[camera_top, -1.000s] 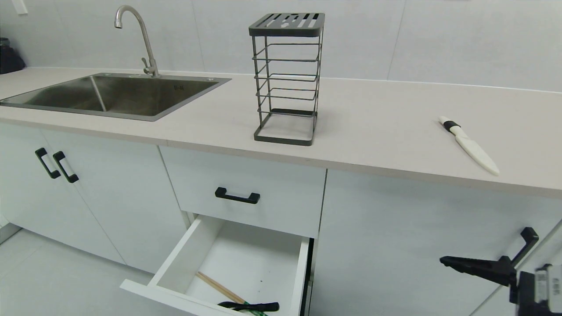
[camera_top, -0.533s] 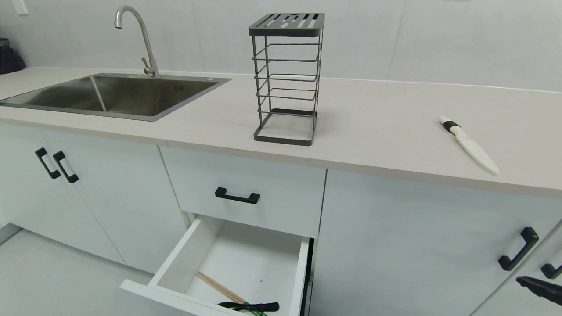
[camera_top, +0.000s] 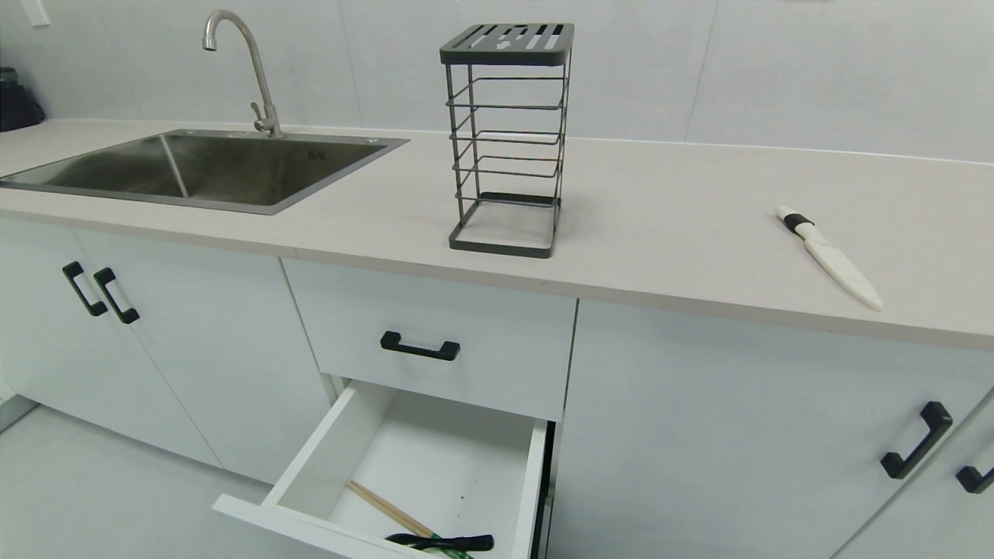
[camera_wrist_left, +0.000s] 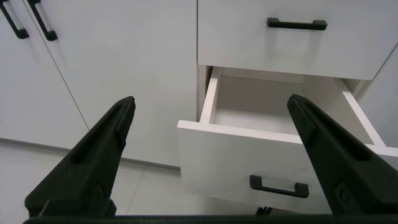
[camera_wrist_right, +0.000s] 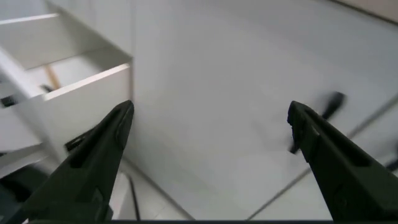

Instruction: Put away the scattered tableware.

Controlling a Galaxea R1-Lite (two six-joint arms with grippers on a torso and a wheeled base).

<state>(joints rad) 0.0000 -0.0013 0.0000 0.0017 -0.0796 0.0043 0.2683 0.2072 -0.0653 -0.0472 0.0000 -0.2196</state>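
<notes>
- The white knife (camera_top: pixel 829 258) lies flat on the counter (camera_top: pixel 660 233), well to the right of the wire rack (camera_top: pixel 506 140).
- The rack's top has slots, maybe for a blade.
- The lower drawer (camera_top: pixel 311 458) is pulled out so things can drop in. A wooden stick (camera_top: pixel 384 505) lies inside.
- My left end effector (camera_wrist_left: pixel 211 102) hangs wide open before that drawer.
- My right end effector (camera_wrist_right: pixel 211 111) is wide open too, holding nothing.

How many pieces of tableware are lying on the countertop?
1: a white knife on the countertop, right of the wire rack. More may lie beyond the view's edges.
</notes>
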